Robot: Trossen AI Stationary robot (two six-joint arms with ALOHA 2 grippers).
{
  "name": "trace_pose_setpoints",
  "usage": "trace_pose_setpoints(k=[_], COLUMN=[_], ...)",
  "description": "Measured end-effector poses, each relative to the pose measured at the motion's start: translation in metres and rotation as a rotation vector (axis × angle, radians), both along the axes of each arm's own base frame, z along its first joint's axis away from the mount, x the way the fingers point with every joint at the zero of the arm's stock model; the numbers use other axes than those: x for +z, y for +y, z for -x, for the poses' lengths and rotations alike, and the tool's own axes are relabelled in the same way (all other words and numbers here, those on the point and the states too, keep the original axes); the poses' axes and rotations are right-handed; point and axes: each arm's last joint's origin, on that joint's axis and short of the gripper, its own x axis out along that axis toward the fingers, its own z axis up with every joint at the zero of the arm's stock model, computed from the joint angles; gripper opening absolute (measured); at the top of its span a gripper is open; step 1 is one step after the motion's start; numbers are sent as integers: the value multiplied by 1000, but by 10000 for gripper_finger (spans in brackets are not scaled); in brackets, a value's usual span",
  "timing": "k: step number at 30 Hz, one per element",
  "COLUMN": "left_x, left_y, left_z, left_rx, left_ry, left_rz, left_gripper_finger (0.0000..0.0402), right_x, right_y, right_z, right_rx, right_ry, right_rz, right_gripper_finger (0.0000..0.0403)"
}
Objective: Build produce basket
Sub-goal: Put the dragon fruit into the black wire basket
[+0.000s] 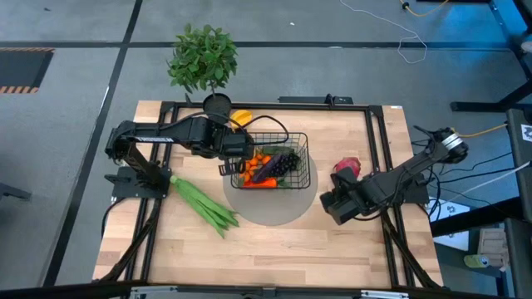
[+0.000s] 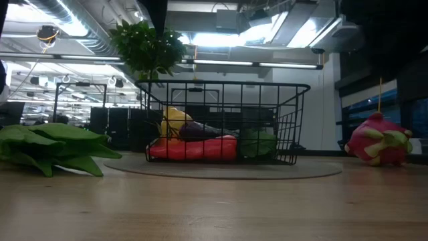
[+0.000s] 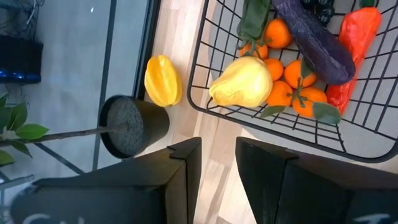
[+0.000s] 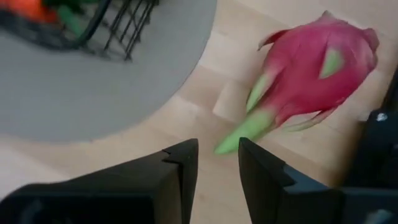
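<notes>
The black wire basket (image 1: 303, 170) stands on a round grey mat (image 1: 274, 208) at mid-table. It holds a yellow pear (image 3: 242, 81), oranges (image 3: 280, 93), a purple eggplant (image 3: 317, 43), a red-orange piece (image 3: 354, 43) and dark grapes (image 1: 287, 162). My left gripper (image 1: 231, 158) hangs above the basket's left rim, fingers (image 3: 186, 162) close together and empty. My right gripper (image 1: 332, 208) is raised off the table on the near side of the pink dragon fruit (image 4: 311, 68), also nearly closed and empty. The dragon fruit lies on its side on the wood. Long green stalks (image 1: 204, 203) lie flat at the left.
A black plant pot (image 1: 217, 105) with a leafy plant stands at the far edge. A yellow ribbed fruit (image 3: 163, 79) lies between the pot and the basket. Black frame rails (image 1: 378, 149) run along the table's sides. Bare wood (image 1: 274, 249) lies toward the near edge.
</notes>
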Motion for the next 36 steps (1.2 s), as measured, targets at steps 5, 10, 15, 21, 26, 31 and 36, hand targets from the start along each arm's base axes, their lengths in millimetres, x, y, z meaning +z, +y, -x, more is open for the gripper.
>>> trace_pose_setpoints(k=[5,10,15,21,26,31,36], left_x=[0,0,0,0,0,0,0], left_y=[0,0,0,0,0,0,0], left_z=[0,0,0,0,0,0,0], left_rx=[0,0,0,-1,-1,-1,-1], left_ry=[-2,-3,-3,-3,-3,-3,-3], left_rz=[0,0,0,0,0,0,0], left_gripper_finger=[89,89,89,89,89,89,89], right_x=[-13,-30,-44,-50,-52,-51,-50], right_y=[2,6,9,5,6,4,2], right_z=[-7,-13,-19,-18,-20,-19,-18], right_rx=[-91,-123,-129,-240,-265,-285,-228], right_ry=[8,86,150,241,232,223,281], right_rz=[92,144,163,138,111,148,150], right_gripper_finger=[104,104,104,104,104,104,104])
